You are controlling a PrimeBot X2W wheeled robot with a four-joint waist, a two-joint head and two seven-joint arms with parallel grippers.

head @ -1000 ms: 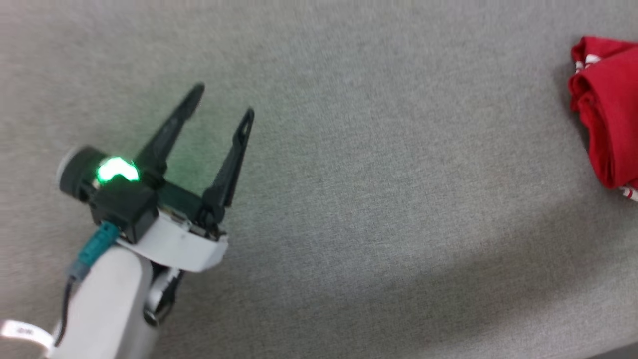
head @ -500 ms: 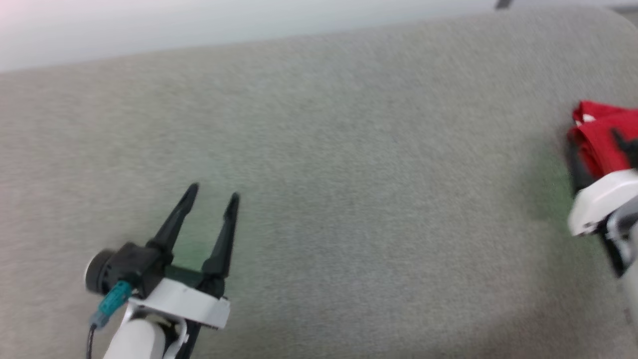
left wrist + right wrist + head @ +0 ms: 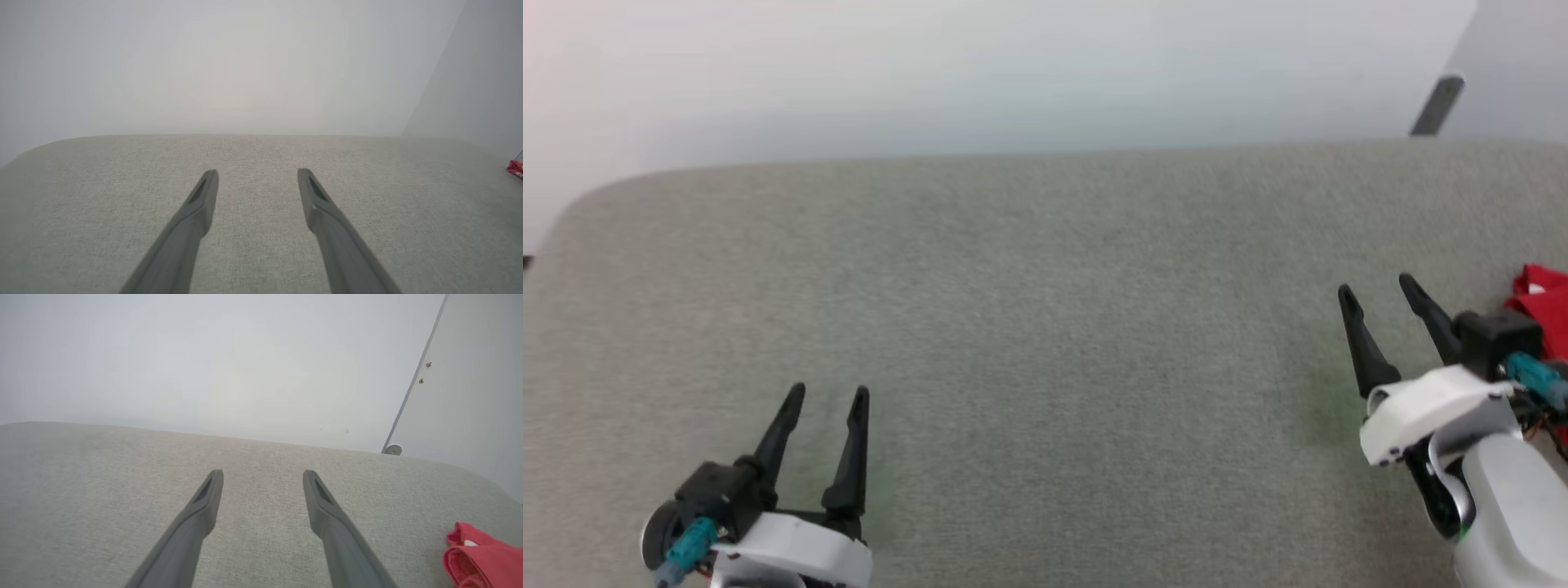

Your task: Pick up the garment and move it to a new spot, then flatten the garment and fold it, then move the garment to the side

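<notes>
The jersey [image 3: 1543,304] lay bunched at the right edge of the grey tabletop [image 3: 1045,327], a red heap with a speck of white, partly hidden behind the right arm in the head view. The right end effector [image 3: 1375,287] sat just left of it, not touching, its two dark fingers spread apart over bare fabric. The left end effector [image 3: 829,392] was well apart from the jersey, near the tabletop's front left, fingers likewise spread. Both pointed toward the pale wall [image 3: 1013,73] behind the tabletop. In the right wrist view the jersey sat in the lower right corner; in the left wrist view it was a small red patch at the right edge.
</notes>
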